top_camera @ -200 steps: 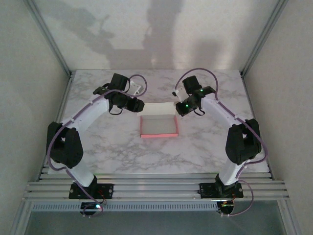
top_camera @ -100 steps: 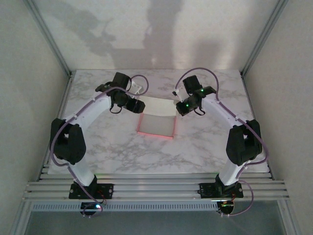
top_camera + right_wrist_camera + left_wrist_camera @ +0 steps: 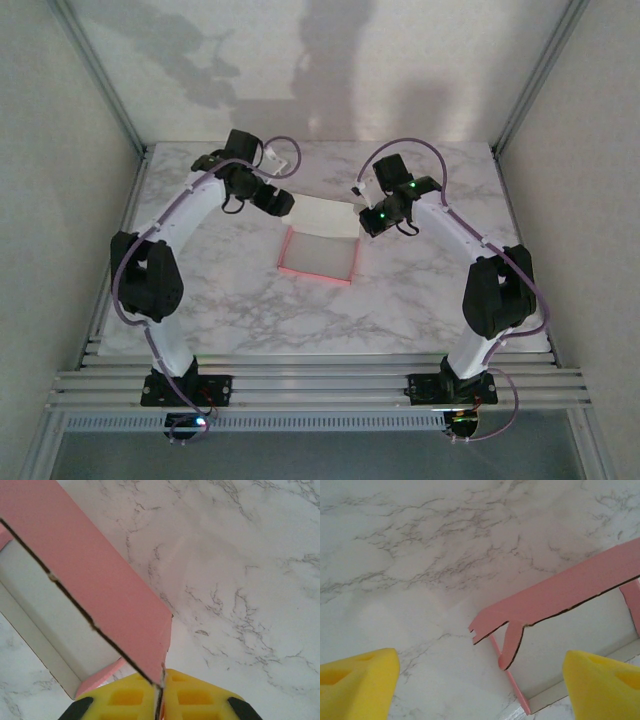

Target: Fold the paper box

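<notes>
Mid-bench, between the arms: box [image 3: 318, 256], open side up, pink walls raised. Pinched between right fingers [image 3: 187, 700]: right corner of far flap. Spread wide, off the box, near flap's left end: left fingers [image 3: 355, 682].

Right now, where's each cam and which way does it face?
Top external: above, behind the bases, facing down at the marble table; left gripper and right gripper flank the paper box.
Left wrist: faces down at a pink flap; own yellow fingers apart.
Right wrist: faces down; own fingers pinch a pink panel's corner.
Shared: the box on marble.
</notes>
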{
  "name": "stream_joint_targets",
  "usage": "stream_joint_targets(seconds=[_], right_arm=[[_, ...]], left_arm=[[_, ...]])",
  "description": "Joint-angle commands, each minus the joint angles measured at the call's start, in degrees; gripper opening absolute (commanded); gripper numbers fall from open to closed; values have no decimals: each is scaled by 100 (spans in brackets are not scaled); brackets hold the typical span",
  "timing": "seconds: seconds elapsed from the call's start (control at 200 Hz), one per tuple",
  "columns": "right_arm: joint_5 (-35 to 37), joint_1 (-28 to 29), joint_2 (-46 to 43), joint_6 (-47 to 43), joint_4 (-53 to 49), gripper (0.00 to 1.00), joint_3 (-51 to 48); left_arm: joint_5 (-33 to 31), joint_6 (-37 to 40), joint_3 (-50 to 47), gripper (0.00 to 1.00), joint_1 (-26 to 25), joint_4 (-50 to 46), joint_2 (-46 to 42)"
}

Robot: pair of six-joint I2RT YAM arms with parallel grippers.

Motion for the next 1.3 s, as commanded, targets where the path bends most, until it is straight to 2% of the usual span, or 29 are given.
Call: stream_joint_targets(seconds=[0.0,0.095,0.31,0.375,0.39,0.415,0.721,0.751,0.961,1.046,1.291], right_arm=[[88,63,-164,-21,3,9,-23],[92,63,-173,-4,15,9,-43],[109,90,-164,7,16,10,-46],[111,104,-156,14,16,9,-39],[106,102,-156,14,16,9,-39],[103,97,-156,9,16,9,-30],[145,125,-129,49,46,9,-61],[141,130,-121,49,43,9,-49],[137,140,-113,88,86,9,-54],[134,146,-113,110,114,9,-60],[27,143,-128,245,195,9,-80]], left_arm=[[252,341,43,81,68,-290,126],[428,539,-85,77,64,-193,73],[345,583,61,69,64,-213,226],[367,594,119,60,70,-289,314],[378,600,129,53,65,-300,330],[387,603,144,50,70,-308,344],[444,598,151,47,68,-267,407],[456,590,149,40,69,-268,407],[600,534,171,32,45,-295,380],[598,498,183,22,41,-294,372],[727,221,95,17,24,-192,345]])
